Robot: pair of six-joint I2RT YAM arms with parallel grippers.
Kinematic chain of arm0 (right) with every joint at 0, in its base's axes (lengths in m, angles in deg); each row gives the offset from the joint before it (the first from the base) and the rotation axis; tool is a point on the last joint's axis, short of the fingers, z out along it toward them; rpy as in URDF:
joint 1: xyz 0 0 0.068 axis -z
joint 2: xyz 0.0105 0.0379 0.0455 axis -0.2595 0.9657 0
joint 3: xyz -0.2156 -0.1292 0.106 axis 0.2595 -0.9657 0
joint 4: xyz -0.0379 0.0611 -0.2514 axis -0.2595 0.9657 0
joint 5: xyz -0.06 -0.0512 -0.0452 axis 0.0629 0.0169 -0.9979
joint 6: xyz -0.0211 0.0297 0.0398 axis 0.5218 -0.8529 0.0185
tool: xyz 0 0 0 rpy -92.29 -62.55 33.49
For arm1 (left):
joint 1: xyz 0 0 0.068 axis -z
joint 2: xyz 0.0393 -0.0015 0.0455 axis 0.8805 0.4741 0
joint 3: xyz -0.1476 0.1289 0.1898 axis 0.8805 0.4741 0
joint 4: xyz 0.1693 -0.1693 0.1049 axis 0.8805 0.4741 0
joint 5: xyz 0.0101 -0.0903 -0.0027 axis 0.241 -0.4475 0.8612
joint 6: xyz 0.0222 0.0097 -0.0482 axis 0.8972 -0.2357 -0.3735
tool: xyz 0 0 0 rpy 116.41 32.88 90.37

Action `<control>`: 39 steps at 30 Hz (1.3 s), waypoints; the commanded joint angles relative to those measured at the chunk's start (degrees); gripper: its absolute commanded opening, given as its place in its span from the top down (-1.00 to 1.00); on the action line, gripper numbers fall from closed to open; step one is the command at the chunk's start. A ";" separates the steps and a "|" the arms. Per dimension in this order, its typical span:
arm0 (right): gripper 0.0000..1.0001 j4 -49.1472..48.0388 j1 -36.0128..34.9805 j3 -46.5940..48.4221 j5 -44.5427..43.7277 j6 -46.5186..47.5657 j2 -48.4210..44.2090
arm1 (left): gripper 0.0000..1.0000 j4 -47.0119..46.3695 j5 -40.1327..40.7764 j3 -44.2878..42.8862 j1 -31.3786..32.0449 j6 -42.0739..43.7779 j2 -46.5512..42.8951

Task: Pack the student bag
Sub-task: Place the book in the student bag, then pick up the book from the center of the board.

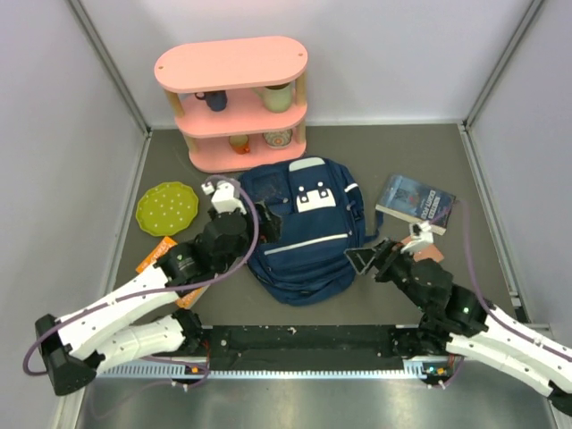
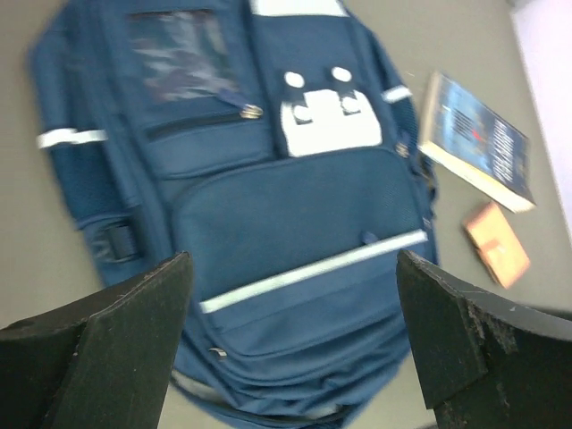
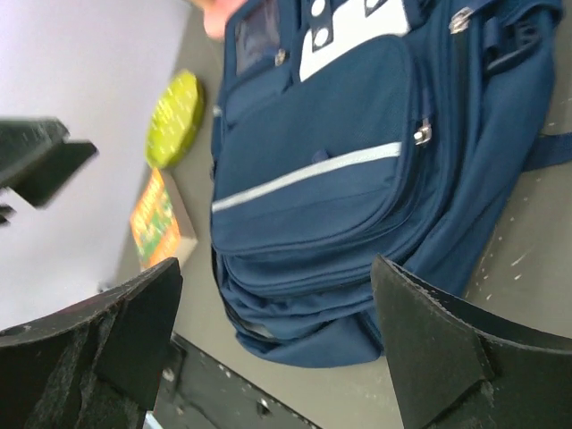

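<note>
The student bag (image 1: 304,237) lies front-up at the table's middle. Its long axis runs 12 to 6 o'clock, with the top end toward the pink shelf (image 1: 234,67) at 12 and the bottom toward my bases.

My left gripper (image 2: 293,268) hangs at the bag's 9 o'clock edge, fingers wide apart with nothing between them. My right gripper (image 3: 277,268) is at the bag's 4 o'clock, likewise spread and empty. I cannot tell whether any finger touches the fabric.

Only the overhead view shows the whole shelf. My left wrist camera shows the book (image 2: 478,138) and a small orange item (image 2: 498,255) beyond the bag's 3 o'clock side. My right wrist camera shows instead the green plate (image 3: 174,121) and an orange box (image 3: 152,223) on the 9 o'clock side.
</note>
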State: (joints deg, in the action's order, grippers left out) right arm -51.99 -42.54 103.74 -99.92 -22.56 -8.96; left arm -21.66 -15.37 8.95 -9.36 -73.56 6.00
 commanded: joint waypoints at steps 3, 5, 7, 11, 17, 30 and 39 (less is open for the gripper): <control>-0.72 -14.10 -0.43 9.26 16.05 12.53 22.78 | -0.97 16.84 14.85 3.79 -7.23 -12.94 -5.55; -0.73 -15.08 -0.25 13.55 19.32 14.98 27.88 | -0.96 20.89 15.21 6.59 -11.70 -17.40 -8.44; -0.74 -17.09 0.01 16.38 25.03 16.22 35.44 | -0.96 24.57 17.21 8.36 -14.36 -24.07 -10.65; -0.75 -20.70 0.10 23.59 33.83 18.34 46.34 | -0.96 36.43 20.82 11.35 -19.45 -34.56 -16.70; -0.75 -24.76 0.28 32.38 46.04 19.04 60.67 | -0.97 37.00 19.79 12.68 -26.56 -34.85 -15.94; -0.76 -25.99 0.54 43.63 54.84 17.19 77.20 | -0.97 22.04 1.59 17.78 -55.93 -11.99 -10.83; -0.75 -26.43 0.54 52.15 57.39 15.35 89.24 | -0.97 15.90 -11.23 23.03 -73.42 -7.24 -10.74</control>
State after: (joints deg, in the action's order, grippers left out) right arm -76.38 -42.17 150.56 -44.45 -6.67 76.50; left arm -0.96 -19.87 28.95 -77.58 -83.44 -5.22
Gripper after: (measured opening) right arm 0.879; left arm 0.983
